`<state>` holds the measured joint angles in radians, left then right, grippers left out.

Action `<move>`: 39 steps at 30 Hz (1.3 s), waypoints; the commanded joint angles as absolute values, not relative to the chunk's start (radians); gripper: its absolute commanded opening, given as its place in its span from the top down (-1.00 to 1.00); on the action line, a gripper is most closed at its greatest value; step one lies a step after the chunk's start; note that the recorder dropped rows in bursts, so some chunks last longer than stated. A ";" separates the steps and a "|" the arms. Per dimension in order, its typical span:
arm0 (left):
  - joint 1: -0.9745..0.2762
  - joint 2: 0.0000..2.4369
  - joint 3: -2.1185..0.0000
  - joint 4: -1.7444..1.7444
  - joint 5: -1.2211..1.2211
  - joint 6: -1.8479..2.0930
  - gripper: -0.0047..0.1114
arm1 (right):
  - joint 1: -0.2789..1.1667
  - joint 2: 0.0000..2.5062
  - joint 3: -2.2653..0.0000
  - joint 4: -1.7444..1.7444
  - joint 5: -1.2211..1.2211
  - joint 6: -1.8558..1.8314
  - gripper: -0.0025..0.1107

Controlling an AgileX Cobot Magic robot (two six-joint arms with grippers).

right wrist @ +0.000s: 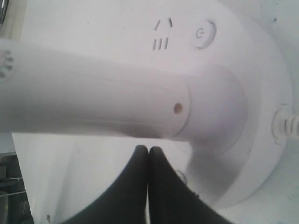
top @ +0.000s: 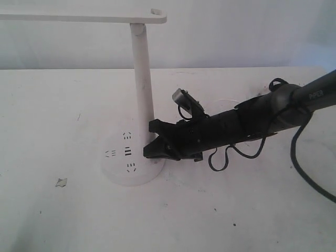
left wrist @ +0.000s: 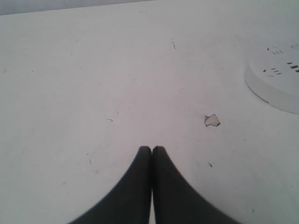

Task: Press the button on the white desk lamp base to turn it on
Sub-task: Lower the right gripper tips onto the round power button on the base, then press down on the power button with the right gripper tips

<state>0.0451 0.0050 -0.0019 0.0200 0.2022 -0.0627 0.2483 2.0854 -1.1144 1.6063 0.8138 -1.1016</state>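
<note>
The white desk lamp base sits on the table with its tall white stem rising from it. In the right wrist view the button shows as a small round disc with a faint mark, next to socket slots. It lies across the stem from my right gripper. That gripper is shut and empty, low over the base's edge beside the stem foot. A faint ring is half covered by its fingers. My left gripper is shut over bare table, apart from the base.
The lamp head spans the top left. A small torn scrap lies on the white table left of the base, also seen as the scrap. The base's cable socket sticks out at its rim. Loose black cables hang from the right arm.
</note>
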 commanded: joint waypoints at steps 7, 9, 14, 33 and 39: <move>0.047 0.010 0.000 0.016 0.201 -0.063 0.92 | 0.248 2.085 -1.116 1.568 0.777 -1.118 0.96; 0.047 0.010 0.000 0.016 0.201 -0.063 0.92 | 0.248 2.085 -1.116 1.568 0.783 -1.113 0.96; 0.047 0.010 0.000 0.016 0.201 -0.063 0.92 | 0.257 2.085 -1.116 1.558 0.779 -1.092 0.96; 0.047 0.010 0.000 0.016 0.201 -0.063 0.92 | 0.296 2.067 -1.155 1.535 0.743 -1.070 0.96; 0.047 0.010 0.000 0.016 0.201 -0.063 0.92 | 0.296 2.058 -1.162 1.441 0.741 -1.064 0.96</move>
